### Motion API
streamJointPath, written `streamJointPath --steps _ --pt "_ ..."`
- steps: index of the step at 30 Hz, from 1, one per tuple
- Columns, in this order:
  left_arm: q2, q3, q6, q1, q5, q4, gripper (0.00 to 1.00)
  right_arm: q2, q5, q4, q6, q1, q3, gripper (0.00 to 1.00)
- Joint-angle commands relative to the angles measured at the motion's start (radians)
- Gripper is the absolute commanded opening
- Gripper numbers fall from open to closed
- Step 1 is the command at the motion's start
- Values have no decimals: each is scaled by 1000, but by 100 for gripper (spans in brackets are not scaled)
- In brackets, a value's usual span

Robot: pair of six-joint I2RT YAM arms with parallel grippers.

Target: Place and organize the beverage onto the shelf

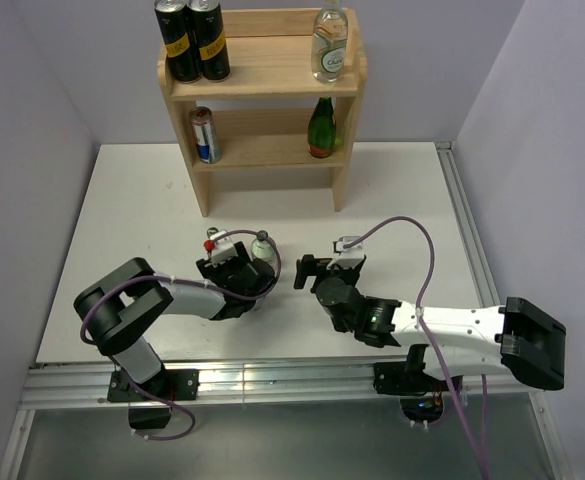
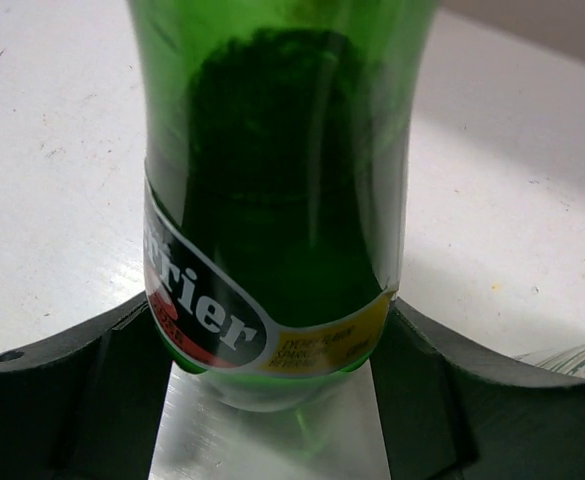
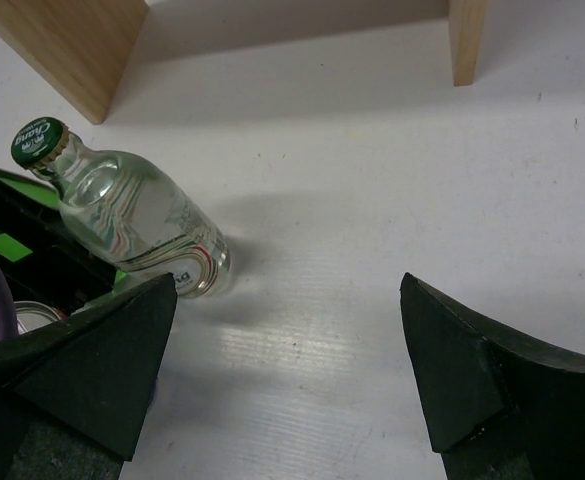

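From its base at the near rail, the left arm folds at a black elbow and reaches forward and rightward across the white desk (image 1: pixel 122 220). Its left end effector (image 1: pixel 230 262) is clamped on a green bottle (image 2: pixel 272 200), both black fingers (image 2: pixel 82 400) pressing the sides at the lower edge of the label. Whether the bottle's base rests on the desk cannot be told. The glass is smooth, dark and translucent, narrowing upward, with a white, red and yellow wrap-around label. The right arm lies low, stretched leftward from the near right corner. Its right end effector (image 1: pixel 302 273) is spread wide with nothing between its wedge-shaped matte black pads (image 3: pixel 102 370). Just right of the left end effector stands a clear bottle (image 3: pixel 137 220) with a green crown cap, shiny and rounded at the shoulder, apart from the right fingers. Beyond both lies a bare stretch of desk up to the shelf's legs, with aluminium rails (image 1: pixel 272 378) bounding the near and right edges. The shelf (image 1: pixel 262 85), pale plain-grained wood, stands at the far edge against the wall. Its top board holds two black-and-gold cans (image 1: pixel 192 40) at left and a clear bottle at right. The board below holds a silver can (image 1: pixel 205 135) and another green bottle (image 1: pixel 322 128), with room between.
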Motion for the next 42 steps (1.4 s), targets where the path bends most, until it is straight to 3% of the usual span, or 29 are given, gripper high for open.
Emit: streamJointPath --steps 1,3,4,5,11,21,26,29,30,32,36,42 --pt "21 4 -75 -2 -35 -75 44 16 16 41 2 4 26 100" --pt "3 1 -103 -2 -30 -115 39 27 14 45 2 4 26 100" --pt "-11 -3 -130 -2 -27 -126 9 28 13 43 2 4 30 100" --pt "-19 0 -175 -2 -30 -194 2 37 11 43 2 4 33 100" --pt "-81 10 -345 -7 -27 -381 0 50 8 43 0 4 42 100" --pt "-213 58 -321 -7 -13 -510 0 47 10 40 8 4 34 100" --pt "-324 70 -143 -7 -19 -429 0 39 11 38 2 4 34 100" --pt "-394 70 30 -7 24 -311 0 31 14 38 0 4 31 100" --pt "-413 67 152 -5 45 -269 0 30 14 35 2 4 30 100" --pt "-456 73 300 3 158 -166 0 18 22 31 3 5 28 100" --pt "-458 208 596 61 373 -118 0 -18 34 29 2 4 10 100" --pt "-330 485 771 122 455 -177 0 -70 45 14 -5 2 3 100"
